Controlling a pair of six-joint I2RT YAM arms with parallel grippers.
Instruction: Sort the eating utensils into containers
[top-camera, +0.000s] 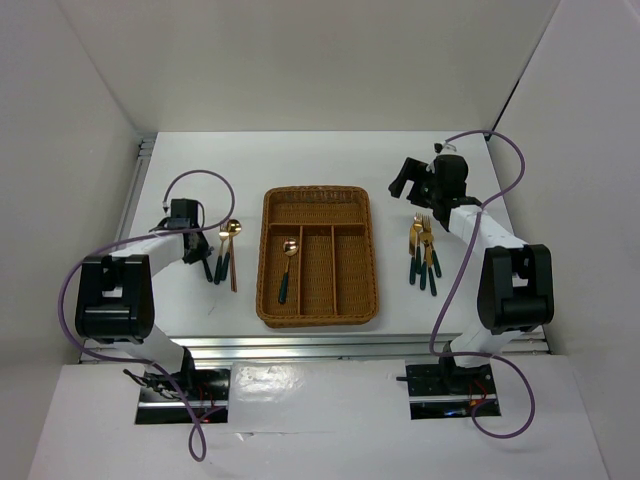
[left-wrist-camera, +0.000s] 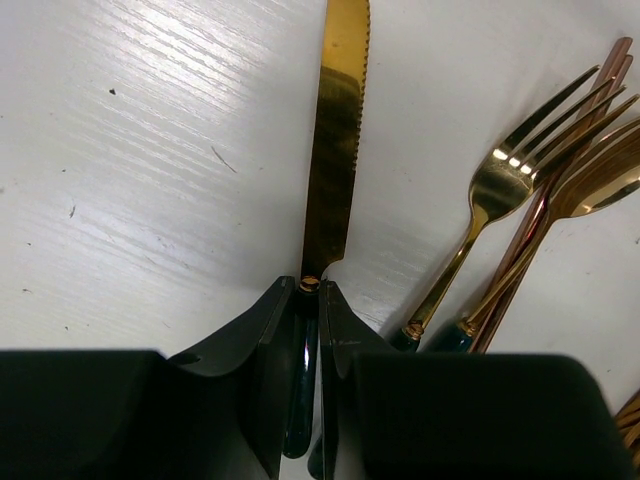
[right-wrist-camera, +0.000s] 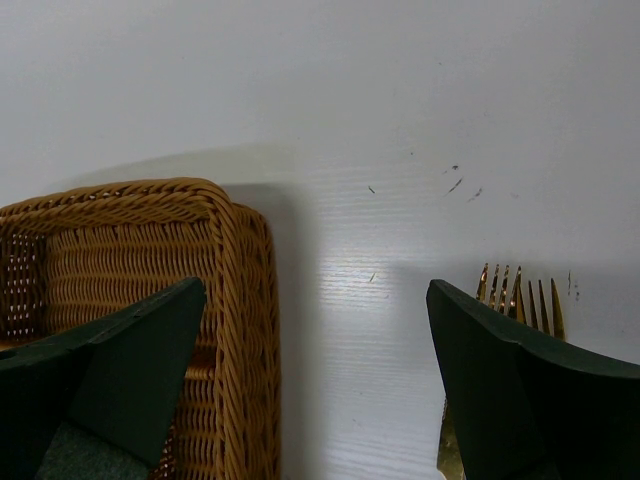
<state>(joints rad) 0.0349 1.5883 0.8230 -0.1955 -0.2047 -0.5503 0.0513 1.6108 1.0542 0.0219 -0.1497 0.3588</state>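
Note:
The brown wicker tray (top-camera: 371, 262) lies mid-table, with one gold spoon with a green handle (top-camera: 288, 260) in its left long slot. My left gripper (top-camera: 203, 256) is low at the table left of the tray. In the left wrist view it (left-wrist-camera: 312, 300) is shut on the dark green handle of a gold knife (left-wrist-camera: 335, 150), whose blade points away along the table. A gold fork, a gold spoon and copper chopsticks (left-wrist-camera: 575, 130) lie just right of it. My right gripper (top-camera: 404, 181) is open and empty above the table between the tray's far right corner (right-wrist-camera: 215, 250) and a fork pile (right-wrist-camera: 515, 293).
A spoon (top-camera: 231, 231) and a chopstick (top-camera: 234, 268) lie between my left gripper and the tray. Several forks and other utensils (top-camera: 423, 252) lie right of the tray. White walls close in the table on the left, back and right.

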